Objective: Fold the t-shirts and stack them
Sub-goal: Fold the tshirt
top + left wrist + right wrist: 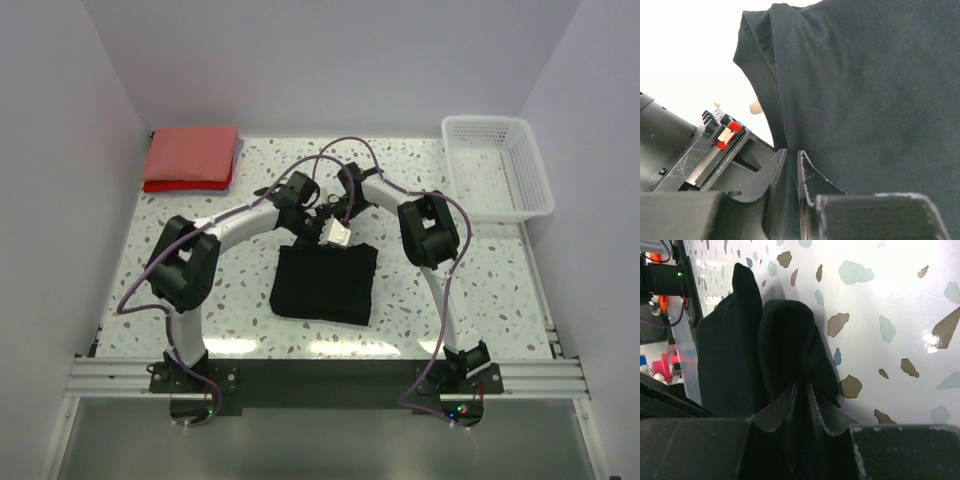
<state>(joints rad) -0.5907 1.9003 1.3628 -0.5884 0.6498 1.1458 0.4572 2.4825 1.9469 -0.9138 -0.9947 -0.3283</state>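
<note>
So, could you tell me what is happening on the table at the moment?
Both arms are working on the black t-shirt at mid-table. The left arm and right arm each have their jaws shut on cloth at its far edge, close together. A folded coral-red stack sits in the far left corner, and the white basket stands at the far right. The black shirt is not yet on the stack.

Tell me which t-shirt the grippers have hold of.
The black t-shirt in the middle: the left gripper and right gripper both pinch its far edge. The coral-red t-shirts lie stacked at the far left, away from both grippers.
</note>
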